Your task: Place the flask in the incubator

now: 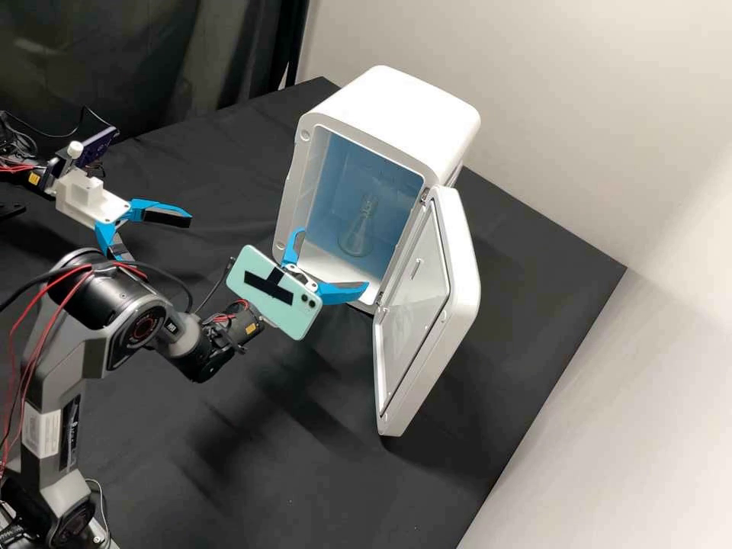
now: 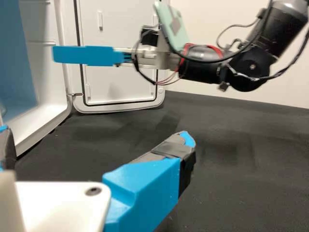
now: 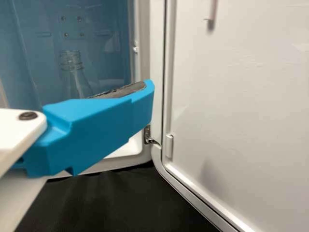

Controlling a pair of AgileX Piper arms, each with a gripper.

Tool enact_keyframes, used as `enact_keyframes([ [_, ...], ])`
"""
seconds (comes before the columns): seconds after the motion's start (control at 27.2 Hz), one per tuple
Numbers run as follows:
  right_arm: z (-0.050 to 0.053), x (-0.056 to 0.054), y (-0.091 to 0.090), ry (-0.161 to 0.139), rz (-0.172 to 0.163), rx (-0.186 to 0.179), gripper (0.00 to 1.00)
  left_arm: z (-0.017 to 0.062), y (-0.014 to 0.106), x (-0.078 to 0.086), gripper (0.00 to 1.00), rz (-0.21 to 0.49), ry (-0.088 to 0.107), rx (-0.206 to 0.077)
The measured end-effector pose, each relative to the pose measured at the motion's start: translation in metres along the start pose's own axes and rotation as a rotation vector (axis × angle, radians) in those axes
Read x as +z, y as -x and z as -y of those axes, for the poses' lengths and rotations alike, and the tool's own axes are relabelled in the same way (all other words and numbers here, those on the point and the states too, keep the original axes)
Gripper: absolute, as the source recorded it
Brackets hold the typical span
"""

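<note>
We judge the placing itself done. The flask [image 1: 360, 229] stands upright on the floor of the incubator [image 1: 396, 114], deep in its blue chamber. It lies straight ahead of the right gripper [image 1: 320, 267], past the fingertips and well clear of them. The right jaws stand wide apart with nothing between them. They sit at the lower lip of the opening, one finger raised toward the chamber and the other pointing at the foot of the door [image 1: 427, 305]. The door hangs open just to the outer side of those jaws, its hinge edge close to the nearer finger.

The left gripper [image 1: 145, 229] hangs over the bench [image 1: 267, 427], well apart from the incubator, with its jaws spread and empty. From between them we look across at the right arm's wrist and the door beyond it.

What seems left is the retreat. The next move calls for the right arm to draw straight back from the opening, keeping its spread fingers off the frame and the door edge beside them. A sideways drift could knock the door or catch the frame. Whether the door is then to be shut, the task does not say. If so, it wants a gentle push so the glass inside is not jolted.
</note>
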Motion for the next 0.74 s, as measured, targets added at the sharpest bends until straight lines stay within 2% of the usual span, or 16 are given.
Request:
enact_keyframes([
  [0.04, -0.002, 0.000, 0.008, -0.004, 0.010, 0.007, 1.00, -0.0014, 0.002, -0.001, 1.00, -0.004, -0.005, 0.006],
  [0.11, -0.005, 0.003, 0.019, -0.016, 0.028, 0.004, 1.00, -0.0062, 0.004, -0.002, 1.00, -0.013, -0.028, 0.028],
  [0.26, -0.011, 0.008, 0.037, -0.071, 0.054, 0.007, 1.00, -0.0094, 0.005, 0.000, 1.00, -0.007, -0.039, 0.043],
  [0.37, -0.013, 0.009, 0.042, -0.081, 0.061, 0.005, 1.00, -0.0099, 0.005, -0.002, 1.00, -0.012, -0.038, 0.046],
  [0.48, -0.012, 0.008, 0.043, -0.081, 0.054, -0.008, 1.00, -0.0106, 0.006, -0.001, 1.00, -0.012, -0.040, 0.048],
  [0.55, -0.011, 0.008, 0.043, -0.079, 0.049, -0.013, 1.00, -0.0151, 0.008, -0.002, 1.00, -0.018, -0.047, 0.068],
  [0.63, -0.011, 0.008, 0.043, -0.076, 0.045, -0.018, 1.00, -0.0196, 0.010, -0.004, 1.00, -0.032, -0.036, 0.091],
  [0.74, -0.011, 0.007, 0.043, -0.075, 0.043, -0.020, 1.00, -0.0236, 0.011, -0.003, 1.00, -0.027, 0.003, 0.112],
])
